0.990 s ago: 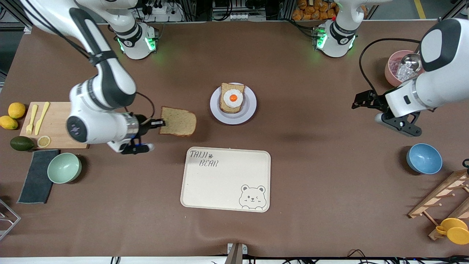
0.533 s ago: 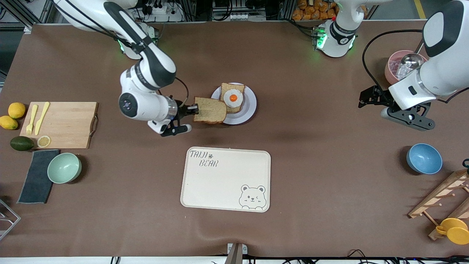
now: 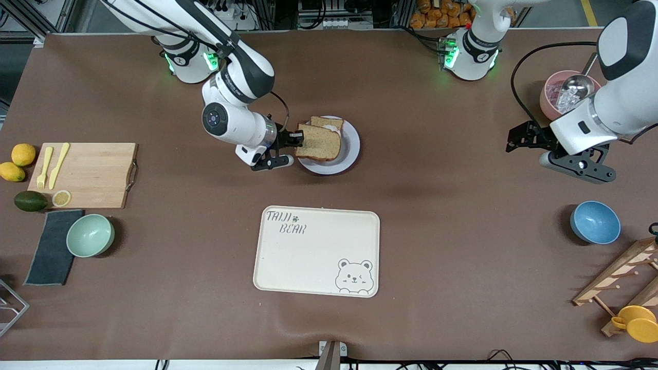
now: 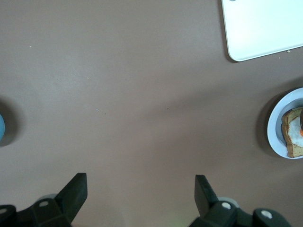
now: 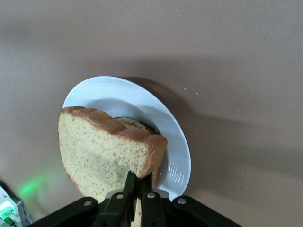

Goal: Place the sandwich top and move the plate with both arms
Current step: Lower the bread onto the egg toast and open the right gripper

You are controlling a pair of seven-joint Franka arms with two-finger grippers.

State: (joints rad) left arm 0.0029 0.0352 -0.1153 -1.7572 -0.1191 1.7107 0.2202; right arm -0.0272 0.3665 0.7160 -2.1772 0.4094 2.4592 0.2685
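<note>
Brown matting covers the whole surface (image 3: 437, 246), and right in the middle of the action sits the plate (image 3: 350, 151), farther from the front camera than the tray (image 3: 316, 252). Over that plate hangs the right gripper (image 3: 297, 139), fingers pinched tight on the crust edge of the sandwich top (image 3: 318, 144). The slice hovers above the egg slice (image 3: 326, 122), which peeks out from under it; in the right wrist view the sandwich top (image 5: 106, 151) is tilted, one edge up, with the plate (image 5: 175, 156) below and not yet carrying it.

Out toward its own end of the surface, the left gripper (image 3: 519, 140) waits in the air over bare matting between the pink bowl (image 3: 554, 97) and the blue bowl (image 3: 595, 222), and the left wrist view shows its fingers (image 4: 75, 189) set wide apart with nothing between them.

Handling call: this bread looks light and soft, likely to flex or crumble, so that thin edge pinch seems right, and it should want levelling before release or it may slide off the egg. The plate looks stiff and smooth, possibly slippery; opposite points on the rim are the likely holds for both arms.
</note>
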